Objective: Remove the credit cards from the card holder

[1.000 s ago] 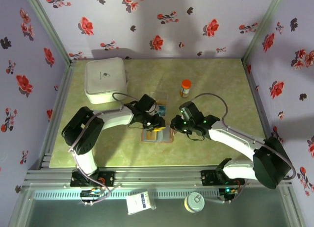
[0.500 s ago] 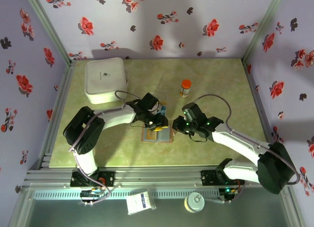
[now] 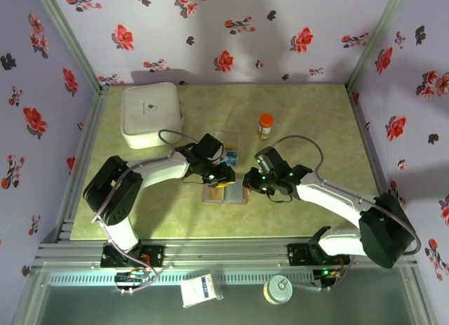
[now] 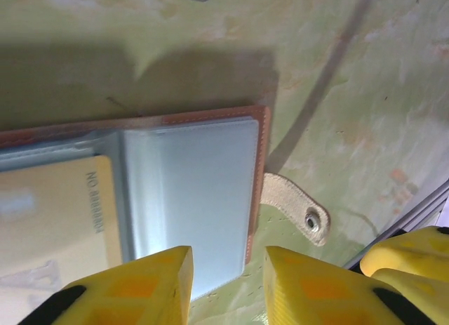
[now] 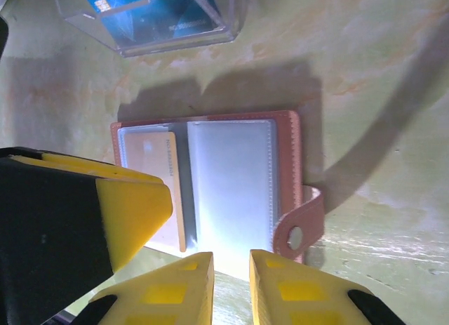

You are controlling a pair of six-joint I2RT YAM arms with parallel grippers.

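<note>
The brown card holder (image 3: 226,194) lies open on the table, blue-grey panels up. In the left wrist view the card holder (image 4: 189,177) has a yellow card (image 4: 56,213) in its left pocket and an empty right panel. My left gripper (image 4: 228,258) hangs just above the right panel's near corner, open, with nothing between its fingers. My right gripper (image 5: 231,262) hovers at the card holder's (image 5: 231,184) near edge, jaws narrowly parted and empty. From above, the left gripper (image 3: 224,178) and right gripper (image 3: 247,184) meet over it. Blue credit cards (image 5: 140,5) lie in a clear tray (image 5: 226,20).
The clear tray (image 3: 236,138) sits just behind the card holder. An orange pill bottle (image 3: 265,125) stands further back, and a large white box (image 3: 151,114) is at the back left. The snap strap (image 4: 298,211) sticks out from the holder's right edge.
Half a second ago both grippers sat slightly further right and back, toward the tray. Both have come back over the card holder, about where they were a second ago.
</note>
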